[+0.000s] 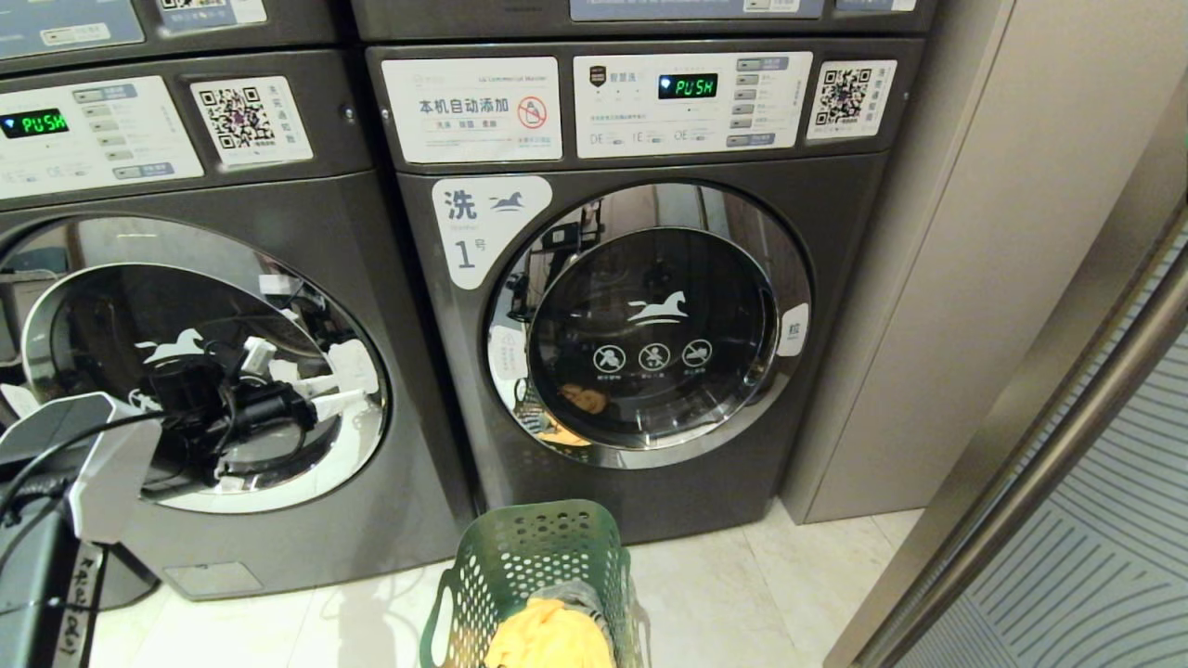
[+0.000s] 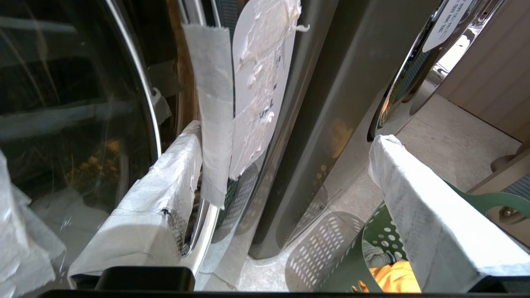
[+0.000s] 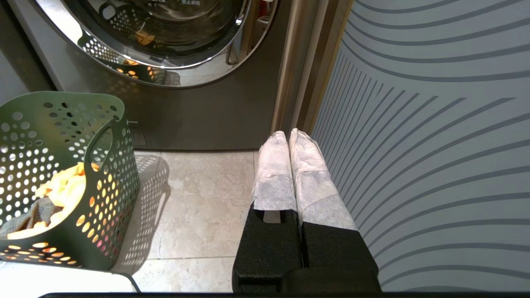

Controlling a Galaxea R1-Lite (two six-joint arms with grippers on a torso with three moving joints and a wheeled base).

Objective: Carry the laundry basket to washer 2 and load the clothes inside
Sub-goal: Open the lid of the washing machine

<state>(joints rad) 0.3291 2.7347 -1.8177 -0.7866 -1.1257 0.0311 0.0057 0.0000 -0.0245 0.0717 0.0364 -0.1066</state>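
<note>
The dark green laundry basket stands on the floor before the washers, with yellow and grey clothes inside; it also shows in the left wrist view and the right wrist view. The dark grey washer on the left has its door closed and its number out of view, so I cannot tell whether it is washer 2. My left gripper is open at that door's right edge. One white-wrapped finger rests against the chrome rim by a taped label. My right gripper hangs shut and empty well above the floor.
The washer marked 1 stands on the right, door closed, directly behind the basket. A beige side panel and a striped glass door with a metal rail close off the right side. The tiled floor runs between them.
</note>
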